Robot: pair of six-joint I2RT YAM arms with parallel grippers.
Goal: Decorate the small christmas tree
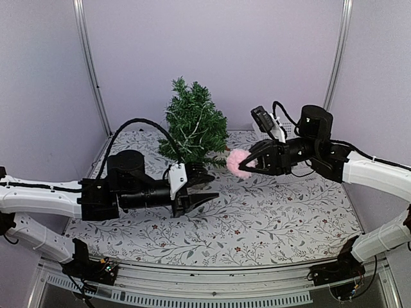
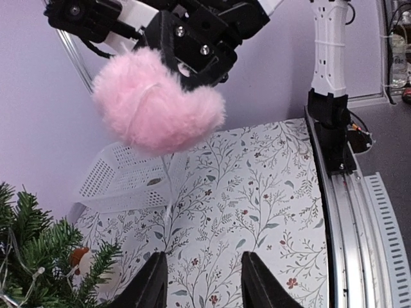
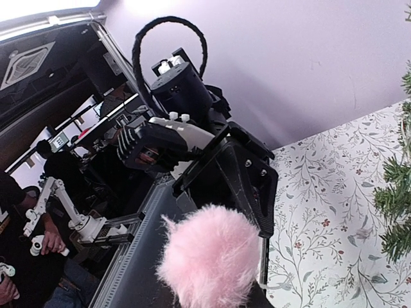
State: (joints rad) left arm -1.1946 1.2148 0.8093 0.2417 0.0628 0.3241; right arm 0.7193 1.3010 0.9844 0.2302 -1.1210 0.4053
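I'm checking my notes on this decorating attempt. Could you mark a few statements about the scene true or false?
1. The right gripper holds the pink pom-pom. True.
2. The pom-pom hangs on the tree. False: it is in the gripper, beside the tree.
3. The left gripper is open and empty. True.
4. The tree lies on its side. False: it stands upright.

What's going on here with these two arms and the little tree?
The right end effector holds a fluffy pink pom-pom in the air close beside the small christmas tree, not yet hung on a branch. The left end effector is open and empty, low beside the tree's base.
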